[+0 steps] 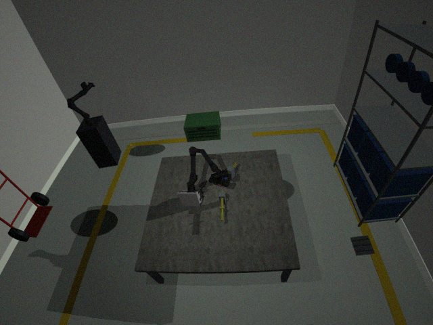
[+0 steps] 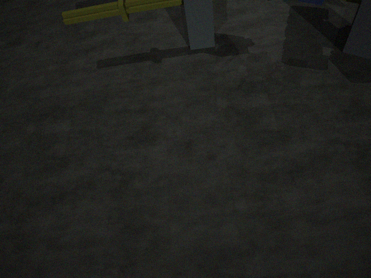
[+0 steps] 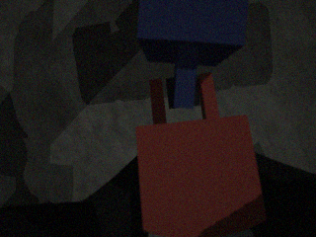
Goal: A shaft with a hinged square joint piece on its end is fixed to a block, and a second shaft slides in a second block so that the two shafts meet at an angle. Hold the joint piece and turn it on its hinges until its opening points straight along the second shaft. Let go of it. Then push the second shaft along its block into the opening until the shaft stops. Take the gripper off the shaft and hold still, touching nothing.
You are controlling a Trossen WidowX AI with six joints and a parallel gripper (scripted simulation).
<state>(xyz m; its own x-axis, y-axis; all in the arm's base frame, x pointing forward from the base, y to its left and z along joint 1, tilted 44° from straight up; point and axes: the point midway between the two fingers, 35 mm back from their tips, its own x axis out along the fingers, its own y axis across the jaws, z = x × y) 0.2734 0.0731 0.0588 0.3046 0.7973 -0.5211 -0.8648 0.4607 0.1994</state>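
Observation:
In the wrist view my gripper (image 3: pixel 184 149) (image 1: pixel 220 182) is shut on the red square joint piece (image 3: pixel 195 170), a dark finger on each side. Its two prongs straddle the tab of a blue hinge block (image 3: pixel 193 20) (image 2: pixel 311 0). Its opening is hidden. The fixed yellow shaft (image 1: pixel 234 164) comes out of a grey block (image 1: pixel 231 170) (image 2: pixel 359 32) behind the gripper. The second yellow shaft (image 1: pixel 222 214) (image 2: pixel 90 12), with a collar (image 2: pixel 122 10), sits in its own grey block (image 1: pixel 221 195) (image 2: pixel 200 26). Whether the red piece lines up with it, I cannot tell.
All stands on a dark grey table (image 1: pixel 252 244). A pale plate (image 1: pixel 189 198) is at the arm's base, left of the second shaft. Beyond the table are a green chest (image 1: pixel 202 120), a rack (image 1: pixel 379 196), a red trolley (image 1: pixel 38 221) and another arm on a dark pedestal (image 1: pixel 99 141).

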